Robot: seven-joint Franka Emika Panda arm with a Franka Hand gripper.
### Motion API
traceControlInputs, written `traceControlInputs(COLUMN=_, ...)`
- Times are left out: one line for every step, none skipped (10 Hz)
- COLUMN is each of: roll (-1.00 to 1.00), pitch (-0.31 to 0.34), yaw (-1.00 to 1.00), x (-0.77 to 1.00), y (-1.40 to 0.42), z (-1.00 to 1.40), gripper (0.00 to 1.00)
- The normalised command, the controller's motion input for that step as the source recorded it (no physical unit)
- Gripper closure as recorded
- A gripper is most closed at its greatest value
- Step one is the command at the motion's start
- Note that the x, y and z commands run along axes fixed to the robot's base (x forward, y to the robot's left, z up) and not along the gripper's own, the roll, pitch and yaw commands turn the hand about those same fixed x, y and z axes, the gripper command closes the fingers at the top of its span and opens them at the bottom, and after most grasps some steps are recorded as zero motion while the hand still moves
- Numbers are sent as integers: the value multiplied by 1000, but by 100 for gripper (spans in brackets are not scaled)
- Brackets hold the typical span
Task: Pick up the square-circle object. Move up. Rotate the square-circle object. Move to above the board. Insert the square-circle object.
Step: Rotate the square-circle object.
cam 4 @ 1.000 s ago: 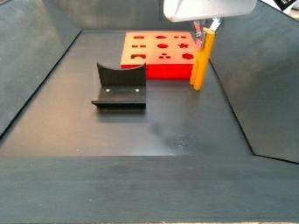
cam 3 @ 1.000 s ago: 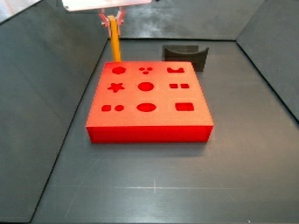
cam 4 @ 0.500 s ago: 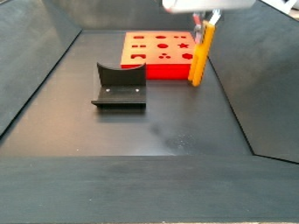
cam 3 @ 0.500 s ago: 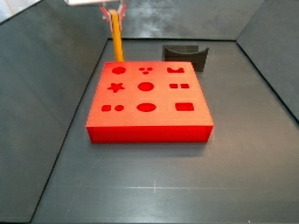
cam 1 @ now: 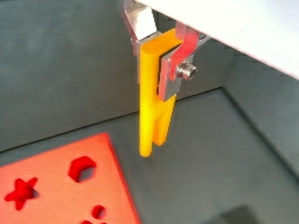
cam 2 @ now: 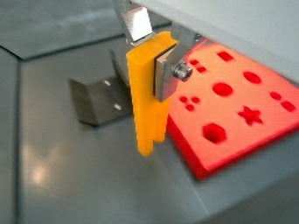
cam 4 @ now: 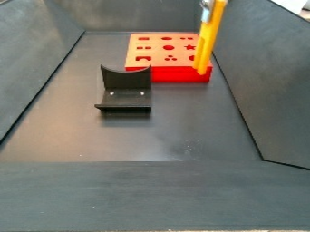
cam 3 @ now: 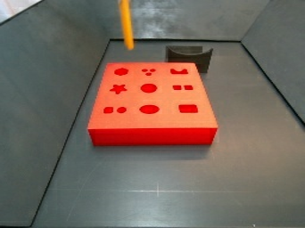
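Yellow-orange, the peg (cam 1: 155, 96) hangs upright, pinched near its top between the gripper (cam 1: 160, 54) plates, lifted well clear of the floor beside the red board (cam 3: 150, 101), probably for room to rotate it.

the gripper (cam 1: 160, 54) hangs high up, pointing down, its two flat silver fingers (cam 2: 138, 21) closed on the upper end of the yellow peg (cam 1: 153, 105), which hangs upright; in one side view the gripper is out of frame.
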Motion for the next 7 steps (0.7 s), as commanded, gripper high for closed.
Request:
traceControlInputs(roll=-29, pitch=102, yaw=-22, x=317, y=173, z=596, gripper=100)
traceControlInputs(roll=-37, pitch=99, yaw=-22, x=172, y=109, z=392, gripper=100)
traceControlInputs(roll=-44, pitch=68, yaw=-26, x=79, y=80, z=214, gripper=100)
traceControlInputs(roll=-166, pitch=157, yaw=-484, x=0, y=0, z=0, gripper=100)
traceControlInputs(roll=-164, pitch=153, yaw=-440, x=-2, y=-17, z=-31, gripper=100)
traceControlInputs(roll=-150, pitch=135, yaw=-305, x=14, y=-10, z=-21, gripper=100)
traceControlInputs(roll=-125, pitch=112, yaw=-904, x=73, y=60, z=0, gripper=100)
